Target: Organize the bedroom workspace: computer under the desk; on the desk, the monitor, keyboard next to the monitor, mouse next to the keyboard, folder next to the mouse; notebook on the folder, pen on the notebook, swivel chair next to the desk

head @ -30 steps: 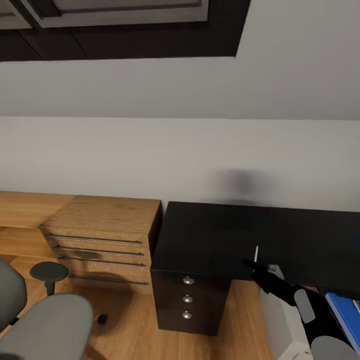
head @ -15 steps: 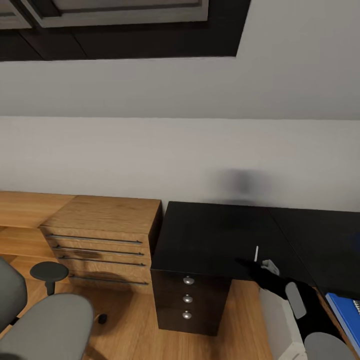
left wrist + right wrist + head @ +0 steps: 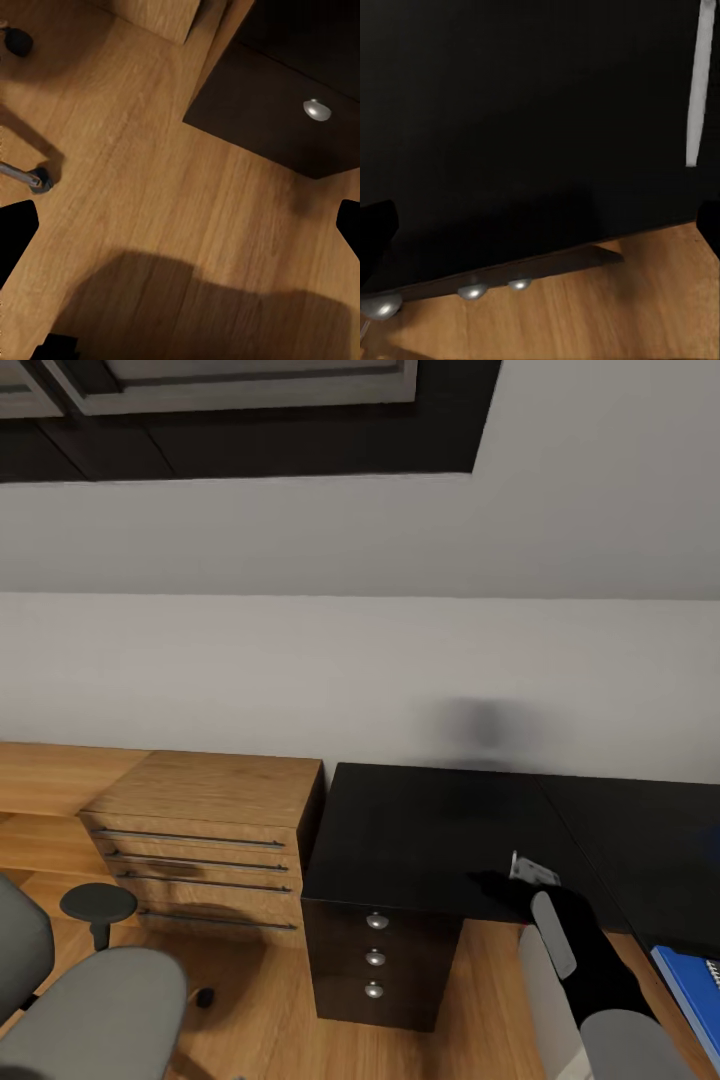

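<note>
The black desk (image 3: 430, 825) stands against the wall, its drawers carrying round silver knobs (image 3: 375, 956). A slim whitish pen (image 3: 701, 82) lies on the desk top near the front edge. My right gripper (image 3: 495, 886) hovers over that edge just beside the pen, open and empty, its fingers (image 3: 375, 232) spread wide. The blue folder (image 3: 692, 988) peeks in at the lower right. The grey swivel chair (image 3: 95, 1005) stands at the lower left with a black armrest (image 3: 97, 903). My left gripper (image 3: 180, 225) hangs open over the wooden floor near a drawer knob (image 3: 317, 110).
A low wooden drawer unit (image 3: 205, 840) adjoins the desk on the left. A light grey upright panel (image 3: 545, 1000) stands under the desk beside my right arm. The chair's chrome leg and caster (image 3: 30, 178) rest on the floor.
My right arm has swung left and forward along the desk's front edge, and its wrist now covers most of the pen in the head view. Nothing else has moved.
</note>
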You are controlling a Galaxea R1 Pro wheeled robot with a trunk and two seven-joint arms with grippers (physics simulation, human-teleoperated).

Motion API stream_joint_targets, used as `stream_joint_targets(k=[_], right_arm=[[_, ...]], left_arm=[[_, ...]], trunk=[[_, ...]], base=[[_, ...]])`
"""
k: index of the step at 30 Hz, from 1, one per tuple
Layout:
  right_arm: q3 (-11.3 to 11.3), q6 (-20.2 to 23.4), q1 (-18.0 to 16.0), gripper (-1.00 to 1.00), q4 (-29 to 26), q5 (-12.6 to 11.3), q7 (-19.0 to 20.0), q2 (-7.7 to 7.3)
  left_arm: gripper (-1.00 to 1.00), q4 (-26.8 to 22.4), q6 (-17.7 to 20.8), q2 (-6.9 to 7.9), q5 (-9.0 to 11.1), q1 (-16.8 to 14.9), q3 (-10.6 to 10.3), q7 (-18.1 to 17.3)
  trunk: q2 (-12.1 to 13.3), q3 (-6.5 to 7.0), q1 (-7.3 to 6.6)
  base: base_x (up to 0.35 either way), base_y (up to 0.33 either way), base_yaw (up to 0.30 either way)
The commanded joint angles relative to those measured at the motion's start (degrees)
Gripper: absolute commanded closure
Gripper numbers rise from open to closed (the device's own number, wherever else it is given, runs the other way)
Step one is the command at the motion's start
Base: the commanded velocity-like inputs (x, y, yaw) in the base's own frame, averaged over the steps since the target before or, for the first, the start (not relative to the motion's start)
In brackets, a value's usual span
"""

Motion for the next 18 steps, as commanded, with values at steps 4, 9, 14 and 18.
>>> stream_joint_targets(k=[4,9,14,18], right_arm=[[1.3,0.9,-1.2,-1.0,-0.8,-0.5,-8.0,0.08],[2.7,3.1,-6.8,-1.0,2.6,-0.5,-15.1,0.1],[4.5,4.5,-12.8,-1.0,11.8,-0.4,-17.7,-0.16],[5.3,4.9,-16.7,-1.0,19.1,0.1,-18.5,-0.44]], left_arm=[[-1.0,0.3,-0.4,0.05,0.6,0.0,0.0,-0.1],[-1.0,0.5,-0.6,0.13,0.6,0.0,0.1,-0.1],[-1.0,0.5,-0.6,0.23,0.7,0.0,0.2,-0.1],[-1.0,0.5,-0.6,0.26,0.7,0.0,0.3,-0.1]], trunk=[[0.0,-0.07,0.0],[0.0,-0.07,0.0],[0.0,-0.07,0.0],[0.0,-0.07,0.0]], base=[[0.0,0.0,0.0],[0.0,0.0,0.0],[0.0,0.0,0.0],[0.0,0.0,0.0]])
